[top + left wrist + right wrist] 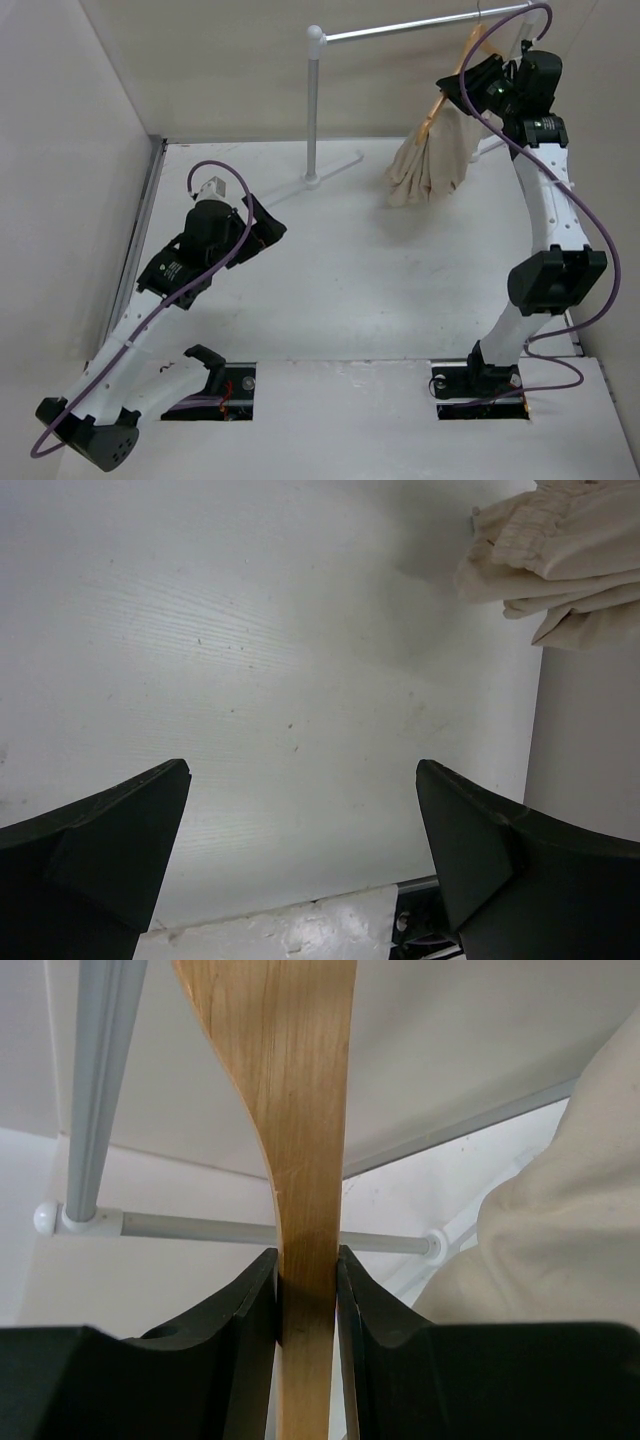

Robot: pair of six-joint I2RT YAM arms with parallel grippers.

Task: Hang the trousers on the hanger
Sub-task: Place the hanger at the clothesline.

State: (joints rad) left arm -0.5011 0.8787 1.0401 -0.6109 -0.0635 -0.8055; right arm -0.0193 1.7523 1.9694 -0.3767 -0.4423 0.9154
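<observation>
Right side first: my right gripper (307,1280) is up at the one o'clock corner of the table (350,280), clamped on the hanger (300,1110). Both dark fingers (230,1320) press flat against the wood, one on each side, with no gap showing. In the wrist view the wooden arm runs from my grip toward twelve o'clock, curving a little on the way.

The trousers (430,160) hang off the hanger in a bunched, wrinkled bundle, drooping toward seven o'clock from that gripper. The lower end is down near the tabletop, and I can't tell if it touches. From my right wrist, beige cloth fills the three o'clock side, just beside the wood.

The white rail (420,30) crosses at twelve o'clock with the hanger's top right by it. Whether the hook sits over the bar, I can't tell.

My left gripper (300,820) is held well above the table around nine o'clock, spread wide, with only bare tabletop between the fingers. The trousers peek in at its two o'clock corner.
</observation>
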